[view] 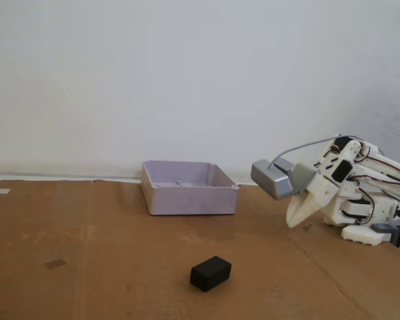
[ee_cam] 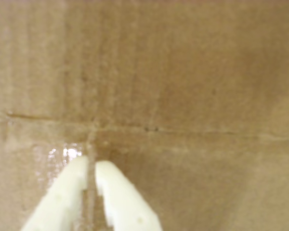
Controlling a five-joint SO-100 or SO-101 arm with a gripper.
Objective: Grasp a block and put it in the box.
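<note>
**Inspector:** State of the fingers?

**Assistant:** In the wrist view, two pale cream fingers (ee_cam: 79, 185) are seen with their tips brought almost together, only a thin slit left between them. Nothing is held. They are recorded as closed and empty.

**Inspector:** Their position?

**Assistant:** In the fixed view, the fingers (view: 295, 217) are pointed down and to the left, just above the cardboard sheet (view: 87, 267) by which the counter is covered. A shiny grey housing (view: 275, 179) is mounted above them, and the white arm (view: 360, 193) is folded at the right edge of the view.

**Inspector:** The block?

**Assistant:** The black block (view: 211, 273) is found lying on the cardboard near the front, well apart from the fingers and to their lower left in the fixed view. It is not seen in the wrist view, where only creased cardboard (ee_cam: 183, 86) is shown.

**Inspector:** The box?

**Assistant:** The lilac-grey box (view: 190, 199) is set further back, behind the block and apart from it. Its interior is only partly visible.
</note>
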